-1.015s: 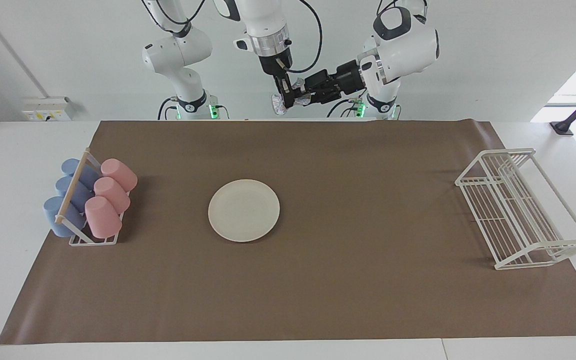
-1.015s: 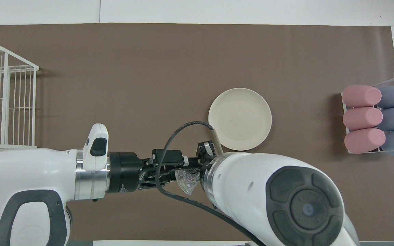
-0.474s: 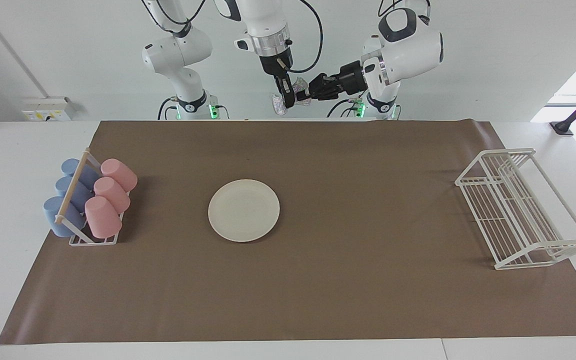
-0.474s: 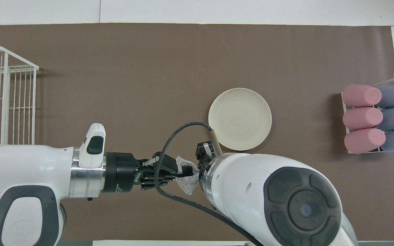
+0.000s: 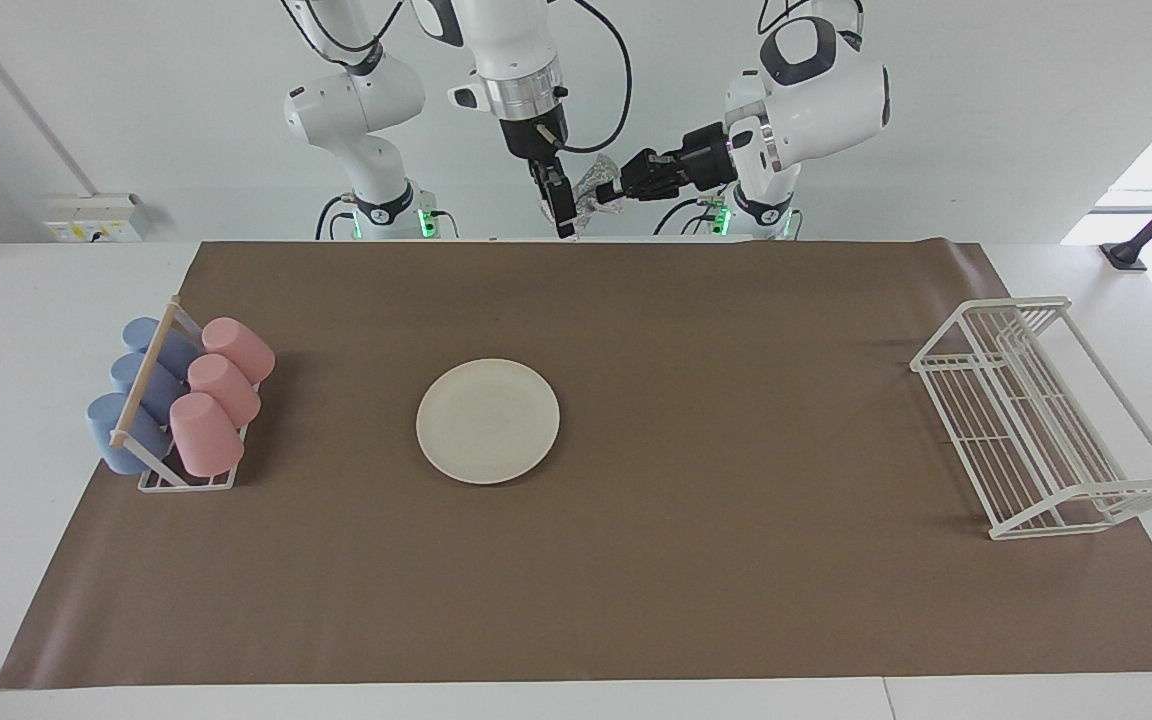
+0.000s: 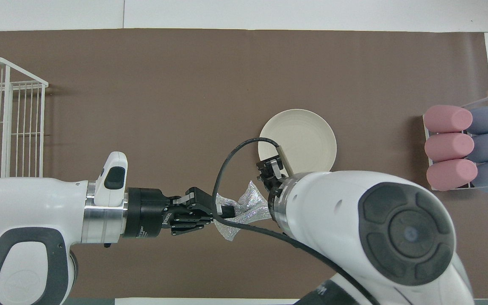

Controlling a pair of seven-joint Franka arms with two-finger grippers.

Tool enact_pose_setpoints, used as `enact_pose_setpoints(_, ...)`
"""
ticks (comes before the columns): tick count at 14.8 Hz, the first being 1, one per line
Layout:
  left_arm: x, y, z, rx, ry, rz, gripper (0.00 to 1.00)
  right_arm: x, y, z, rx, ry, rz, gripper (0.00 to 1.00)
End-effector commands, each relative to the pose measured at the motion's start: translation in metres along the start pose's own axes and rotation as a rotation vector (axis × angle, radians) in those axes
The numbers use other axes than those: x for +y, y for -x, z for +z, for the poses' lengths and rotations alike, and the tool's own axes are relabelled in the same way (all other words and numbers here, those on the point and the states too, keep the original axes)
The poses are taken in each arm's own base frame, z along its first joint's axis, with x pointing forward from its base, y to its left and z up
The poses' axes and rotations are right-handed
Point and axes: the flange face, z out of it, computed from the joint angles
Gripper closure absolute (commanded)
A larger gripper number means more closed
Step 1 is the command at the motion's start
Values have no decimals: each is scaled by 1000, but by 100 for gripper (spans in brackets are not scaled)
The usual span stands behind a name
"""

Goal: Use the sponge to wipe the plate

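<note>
— How are the two pincers placed?

— Both are raised in the air over the robots' edge of the brown mat, tip to tip. The left gripper is stretched out sideways toward the right arm's end, and its fingertips are clenched on the silvery sponge. The right gripper hangs pointing down just beside it; the sponge is touched by its fingers, but from the frames it cannot be told whether they are released or closed.

— Where is the sponge seen relative to them?

— It is held between the two pincers: pinched at the left gripper's tips, with its loose, crumpled end spread toward the right gripper's wrist in the overhead view. It is carried clear of the mat.

— And the plate?

— The cream-white plate is laid flat on the mat, well below both pincers and farther from the robots than the spot they hang over, slightly toward the right arm's end. It is touched by neither pincer. In the overhead view its nearer rim is partly covered by the right arm's wrist.

— What else is set out?

— A white wire rack is stood at the left arm's end of the table. At the right arm's end, a small cup holder is loaded with three pink cups and three blue cups, all laid on their sides. Both are well apart from the pincers.
</note>
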Motion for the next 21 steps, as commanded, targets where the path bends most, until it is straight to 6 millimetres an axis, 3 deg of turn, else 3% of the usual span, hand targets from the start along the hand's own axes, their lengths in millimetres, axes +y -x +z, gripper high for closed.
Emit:
enact_pose_setpoints(1,4,-4,-9,9,-52,-6,100,0,-45,-11,22,19,-226,0)
enact_pose_setpoints(6,9,-18,-10,108,-311,5,100,-5,-126,-18,34,23,-600,0)
enact_pose_setpoints(9,12,-19,-11,144,-502,27,100,3,-182,-24,25,52,-764,0)
enact_pose_setpoints(12,2,-22,-20,170,-692,57,100,11,-234,-32,33,51,-930,0)
enact_pose_setpoints(16,1,-33,-34,212,-938,68,100,19,-275,-42,20,65,-1112,0)
enact_pose_setpoints(18,0,-42,-44,233,-1057,63,100,20,-291,-62,9,82,-1183,0)
enact_pose_setpoints(21,-14,-57,-48,276,-1297,62,100,15,-302,-77,-28,185,-1227,0)
